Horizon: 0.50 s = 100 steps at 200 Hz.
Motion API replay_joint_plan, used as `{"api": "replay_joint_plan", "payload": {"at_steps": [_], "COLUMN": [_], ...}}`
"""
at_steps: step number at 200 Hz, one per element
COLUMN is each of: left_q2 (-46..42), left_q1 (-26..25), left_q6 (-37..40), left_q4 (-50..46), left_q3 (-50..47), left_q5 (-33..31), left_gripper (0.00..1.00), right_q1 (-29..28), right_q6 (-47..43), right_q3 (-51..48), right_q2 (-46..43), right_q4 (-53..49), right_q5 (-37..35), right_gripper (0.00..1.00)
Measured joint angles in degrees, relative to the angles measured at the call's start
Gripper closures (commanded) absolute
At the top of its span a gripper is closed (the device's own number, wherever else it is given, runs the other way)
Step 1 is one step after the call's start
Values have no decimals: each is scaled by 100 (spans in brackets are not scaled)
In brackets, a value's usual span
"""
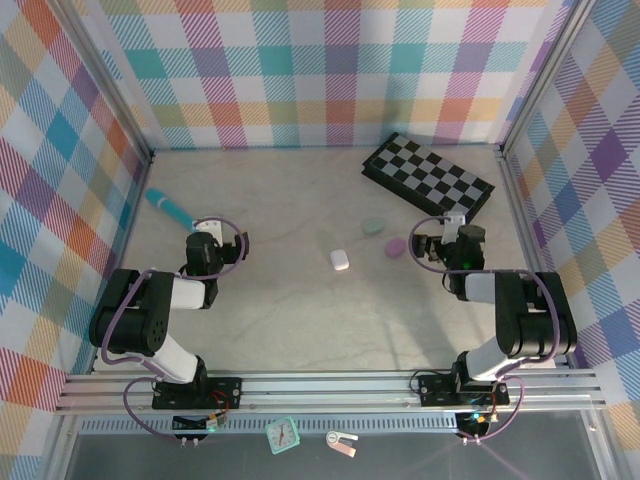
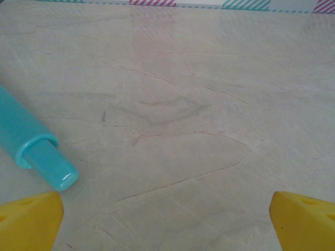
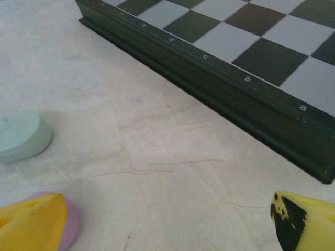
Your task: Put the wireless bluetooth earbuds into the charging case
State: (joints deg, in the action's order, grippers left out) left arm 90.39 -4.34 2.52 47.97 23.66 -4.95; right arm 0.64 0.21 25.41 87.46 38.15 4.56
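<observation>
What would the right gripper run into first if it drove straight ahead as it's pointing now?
Most likely the chessboard, at its dark near edge, past bare table. The open right gripper has the mint green case off to its left, outside that line, though depth is hard to judge.

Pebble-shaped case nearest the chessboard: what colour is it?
The case is pale mint green, clearest in the right wrist view.

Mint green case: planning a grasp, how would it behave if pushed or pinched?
The mint green case looks smooth and rounded, so it may slip from a pinch. Lying flat and low, it would probably slide rather than roll or tip.
</observation>
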Motion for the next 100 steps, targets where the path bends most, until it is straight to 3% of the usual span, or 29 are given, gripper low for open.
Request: {"api": "replay_joint_plan", "payload": {"at_steps": [100], "left_q2": [0], "left_q1": [0], "left_q6": [0], "left_q4": [-2], "left_q3": [0], "left_q5": [0], "left_gripper": [0], "right_q1": [42], "right_q6": [22], "right_q3": [-133], "right_q2": [4], "right_q4": [660], "right_q5": [2], "right_gripper": [1]}}
